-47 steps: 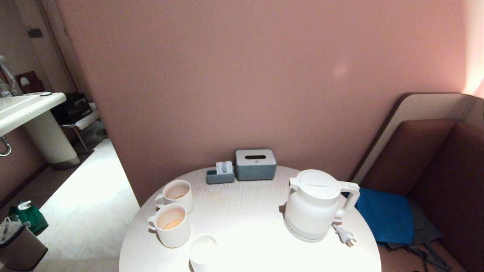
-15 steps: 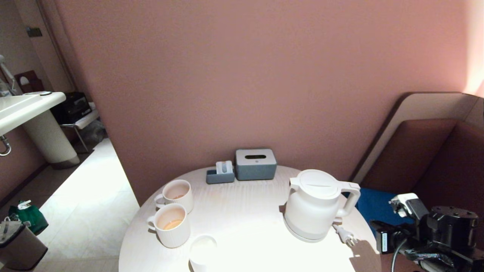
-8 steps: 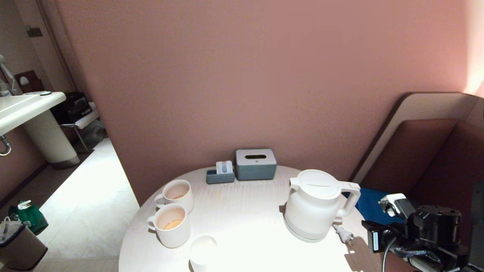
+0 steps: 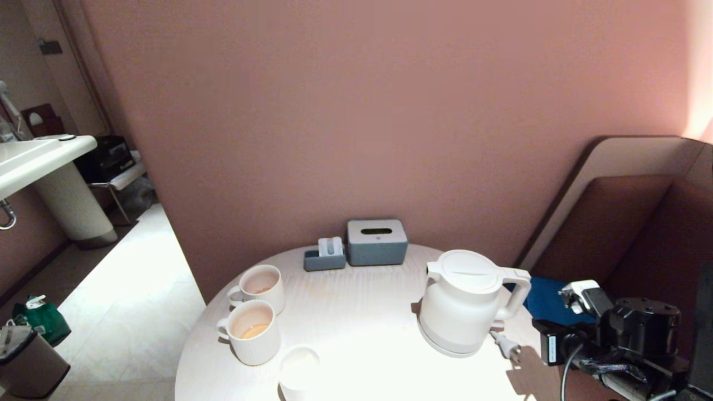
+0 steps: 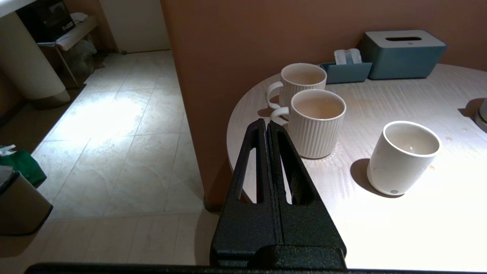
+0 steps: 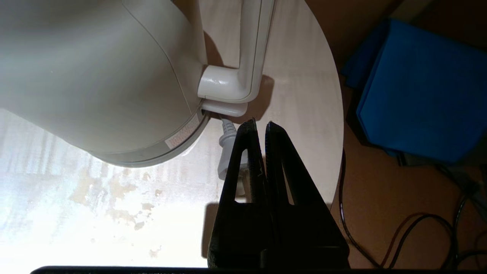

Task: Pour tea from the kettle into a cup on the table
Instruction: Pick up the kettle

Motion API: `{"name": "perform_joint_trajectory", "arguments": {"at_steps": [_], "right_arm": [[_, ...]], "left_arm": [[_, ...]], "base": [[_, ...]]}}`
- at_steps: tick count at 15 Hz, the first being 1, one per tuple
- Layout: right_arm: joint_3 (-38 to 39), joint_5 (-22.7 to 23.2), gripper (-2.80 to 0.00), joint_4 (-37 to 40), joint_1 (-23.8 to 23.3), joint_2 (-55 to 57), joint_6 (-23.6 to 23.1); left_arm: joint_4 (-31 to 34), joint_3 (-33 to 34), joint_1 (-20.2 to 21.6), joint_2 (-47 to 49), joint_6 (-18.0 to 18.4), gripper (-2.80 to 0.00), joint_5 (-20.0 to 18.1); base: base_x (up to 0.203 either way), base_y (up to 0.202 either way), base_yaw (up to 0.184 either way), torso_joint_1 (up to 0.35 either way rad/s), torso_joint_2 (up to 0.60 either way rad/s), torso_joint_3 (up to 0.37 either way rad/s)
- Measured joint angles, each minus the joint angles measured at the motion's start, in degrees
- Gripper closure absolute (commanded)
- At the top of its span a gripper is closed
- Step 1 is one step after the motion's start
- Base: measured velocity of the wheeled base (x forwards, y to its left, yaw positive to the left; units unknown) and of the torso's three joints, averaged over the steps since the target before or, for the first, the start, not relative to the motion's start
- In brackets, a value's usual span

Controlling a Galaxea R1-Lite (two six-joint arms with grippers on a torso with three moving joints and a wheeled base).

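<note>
Hovering right gripper (image 6: 260, 125) clenched empty near kettle (image 4: 459, 303) handle, base label unreadable, left gripper (image 5: 266, 125) clenched, parked.

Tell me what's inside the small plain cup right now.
The cup looks empty: pale inner wall with a few droplets, no tea pool visible. Its very bottom is hidden by the near rim.
</note>
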Motion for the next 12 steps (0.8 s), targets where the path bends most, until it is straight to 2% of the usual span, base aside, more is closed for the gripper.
{"name": "perform_joint_trajectory", "arguments": {"at_steps": [12], "right_arm": [[-5.48,-1.65,0.0,0.0,0.15,2.45,-0.31]], "left_arm": [[0.02,0.0,0.0,0.0,0.0,0.0,0.0]], "base": [[0.0,0.0,0.0,0.0,0.0,0.0]]}}
